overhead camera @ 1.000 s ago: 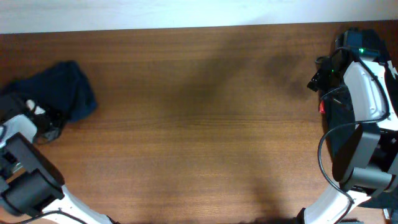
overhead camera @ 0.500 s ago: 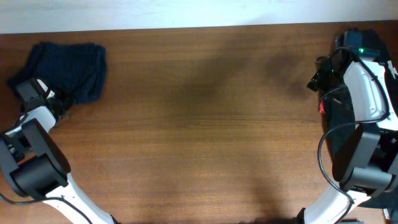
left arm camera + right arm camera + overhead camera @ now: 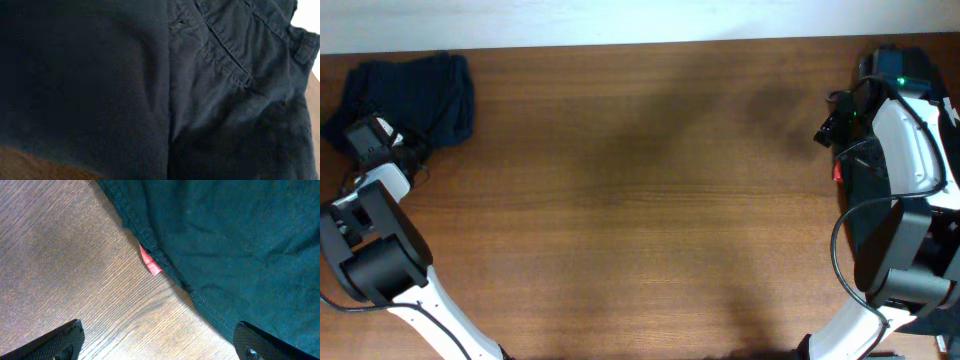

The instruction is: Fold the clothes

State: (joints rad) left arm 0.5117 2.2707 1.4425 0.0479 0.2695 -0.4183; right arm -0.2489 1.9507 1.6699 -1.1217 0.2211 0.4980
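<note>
Navy shorts [image 3: 420,95] sit bunched at the desk's [image 3: 640,200] far-left corner, long axis roughly along the far edge, waistband direction unclear. An outward drag could slide them off. Left fingers [image 3: 370,138]: state can't be told. Right fingers [image 3: 65,340] are spread above the black garment [image 3: 240,240].

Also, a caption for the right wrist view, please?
Open right gripper over dark garment hem, red tag, wood table.
</note>
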